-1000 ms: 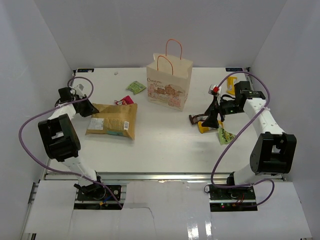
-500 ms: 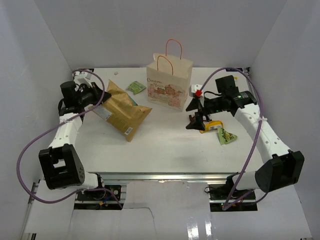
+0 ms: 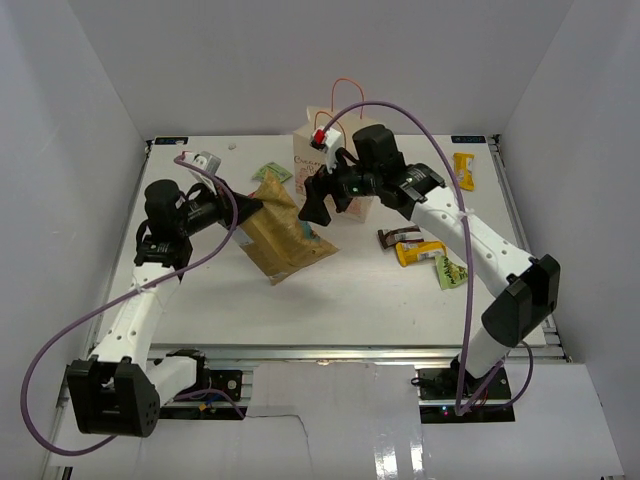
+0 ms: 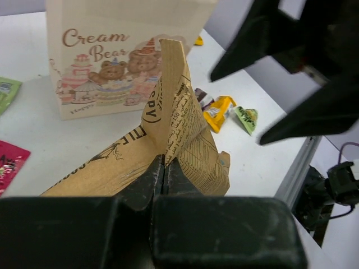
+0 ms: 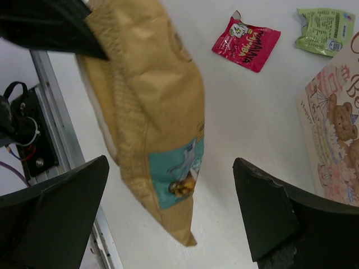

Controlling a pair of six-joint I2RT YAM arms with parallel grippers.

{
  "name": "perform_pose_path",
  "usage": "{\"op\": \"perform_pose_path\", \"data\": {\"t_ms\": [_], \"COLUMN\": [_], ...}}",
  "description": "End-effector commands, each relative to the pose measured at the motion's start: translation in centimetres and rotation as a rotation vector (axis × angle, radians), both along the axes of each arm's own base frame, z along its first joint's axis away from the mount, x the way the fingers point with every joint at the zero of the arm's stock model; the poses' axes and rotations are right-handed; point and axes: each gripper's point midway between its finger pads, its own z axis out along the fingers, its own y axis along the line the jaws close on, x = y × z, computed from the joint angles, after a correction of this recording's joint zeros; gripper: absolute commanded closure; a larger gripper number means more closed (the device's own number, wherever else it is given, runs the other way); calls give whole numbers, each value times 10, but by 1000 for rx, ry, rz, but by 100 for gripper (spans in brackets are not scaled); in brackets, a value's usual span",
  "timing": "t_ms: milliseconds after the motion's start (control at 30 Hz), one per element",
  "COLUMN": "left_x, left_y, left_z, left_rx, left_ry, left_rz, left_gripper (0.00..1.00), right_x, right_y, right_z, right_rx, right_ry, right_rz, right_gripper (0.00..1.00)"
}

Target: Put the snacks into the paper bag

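— What has the left gripper [image 4: 164, 166] got?

— Its jaws are pressed together on the upper edge of the tan snack bag [image 4: 174, 134], pinching a fold of the paper. The bag hangs away from the jaws at a tilt, print showing. Whether its low corner touches the table [image 3: 340, 300] I cannot tell.

— And the right gripper [image 5: 171, 165]?

— Jaws spread wide, holding nothing. From its wrist, the lower half of the tan snack bag, with a teal patch, shows in the gap between the jaws and touches neither.

— Where is the paper bag [image 4: 112, 61]?

— Upright, straight ahead of the left jaws and just beyond the tan snack bag, its bear picture facing them. For the right jaws it stands off to one side, past the outer face of one jaw, only its printed front in view there.

— The rest of the snacks?

— Ahead of the right jaws, beyond the tan snack bag, a magenta packet [image 5: 247, 42] and a green packet [image 5: 325, 29] lie flat on the table, near each other but apart. Ahead of the left jaws and off to their right, past the paper bag's corner, lie a brown bar wrapper [image 4: 201, 96], a yellow pouch [image 4: 219, 112] and a second green packet [image 4: 245, 116], close together. The other yellow pouch [image 3: 463, 170] lies alone, well away from both pairs of jaws.

— Anything inside the paper bag?

— No view shows its inside.
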Motion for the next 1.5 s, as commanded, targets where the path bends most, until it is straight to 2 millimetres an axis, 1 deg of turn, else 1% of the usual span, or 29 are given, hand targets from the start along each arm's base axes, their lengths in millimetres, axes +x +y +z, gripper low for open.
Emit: {"op": "perform_pose_path", "data": {"t_ms": [0,33,100,133,200,233,300,333,467,567,600,667,700,833,967,1000,1033,1067,1100,1133,1200,1233,1267,1300,1333,1367,1400,1433,1467], "left_x": [-27,-33,-40,-42,-49,-50,-52,-54,-57,-60,-60,-63,-63,-67,-68,-68,-68,-68,-66,-64,-59,-57,-57,-55,-50,-51,-49,-44,-43], "left_y": [-16,-17,-21,-20,-23,-22,-23,-23,-24,-25,-26,-27,-27,-30,-32,-32,-32,-32,-32,-31,-27,-25,-22,-20,-13,-9,-3,8,14], "left_z": [22,21,21,18,22,22,23,25,29,32,32,34,34,35,34,35,35,35,35,38,44,51,58,63,81,86,95,107,116], "left_rx": [-51,-56,-64,-66,-71,-73,-77,-78,-81,-84,-84,-87,-90,-98,-104,-106,-108,-111,-113,-115,-121,-124,-120,-117,-117,-108,-86,-73,-62], "left_ry": [-55,-56,-52,-46,-57,-58,-60,-66,-77,-82,-82,-81,-78,-78,-76,-77,-74,-69,-67,-72,-83,-97,-117,-135,-179,-187,-224,-234,-255], "left_rz": [-73,-76,-89,-86,-95,-92,-96,-100,-108,-121,-125,-138,-141,-164,-172,-173,-170,-170,-158,-149,-102,-79,-59,-38,18,49,86,169,209], "left_gripper": [100,100,100,100,100,100,100,100,100,100,100,100,100,100,100,100,100,100,98,89,74,58,51,45,34,30,26,23,16], "right_x": [15,12,9,2,-5,-19,-27,-33,-36,-34,-33,-31,-30,-29,-31,-34,-35,-37,-38,-40,-42,-43,-44,-43,-41,-41,-37,-35,-33], "right_y": [19,26,34,40,47,51,54,56,58,60,61,63,65,71,74,75,74,74,73,72,68,67,63,61,59,55,51,47,44], "right_z": [27,25,28,27,29,29,29,25,23,20,19,19,16,16,18,18,19,21,24,26,36,41,50,55,64,74,81,95,102], "right_rx": [106,121,153,167,188,207,231,237,244,241,239,238,233,228,230,232,235,239,244,247,260,265,276,282,293,304,313,328,337], "right_ry": [36,66,72,93,96,116,97,116,86,64,57,48,44,28,20,22,24,25,20,15,-8,-23,-44,-58,-84,-109,-129,-160,-177], "right_rz": [-88,-66,-22,37,108,202,288,318,373,395,398,397,400,406,414,424,428,435,441,443,452,454,456,455,452,455,445,440,436], "right_gripper": [3,3,3,3,3,2,4,5,8,14,19,25,30,39,56,67,74,86,92,92,92,92,92,92,92,92,92,92,92]}}
